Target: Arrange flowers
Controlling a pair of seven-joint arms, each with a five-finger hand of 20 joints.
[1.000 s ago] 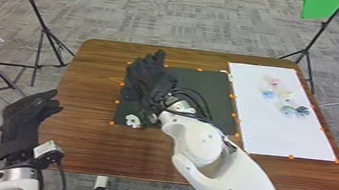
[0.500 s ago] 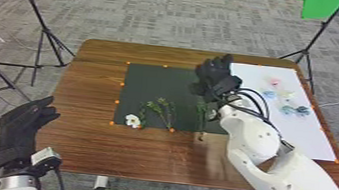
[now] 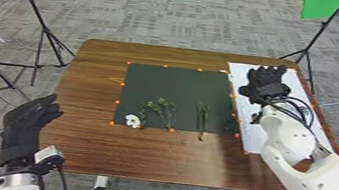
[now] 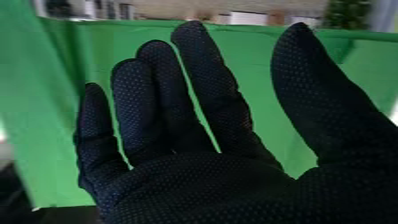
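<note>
In the head view my right hand [image 3: 268, 84] is over the white sheet [image 3: 271, 141] at the table's right, its fingers straight, covering most of the small flower heads there. A bit of pale blue flower [image 3: 305, 111] shows beside its wrist. On the dark mat [image 3: 171, 82] lie a white flower [image 3: 133, 120], a leafy green sprig [image 3: 163, 110] and a thin green stem [image 3: 201, 117]. My left hand [image 3: 26, 122] stays off the mat at the left, relaxed. In the right wrist view the right hand [image 4: 204, 175] has straight fingers and holds nothing.
The brown table [image 3: 160, 155] surrounds the mat, which has small orange markers along its edges. Black tripod stands rise behind the table on both sides. A green cloth [image 4: 53, 125] fills the background of the right wrist view.
My right hand has moved from over the dark mat rightward to the white sheet, uncovering the flower and green stems on the mat. The left hand has barely moved.
</note>
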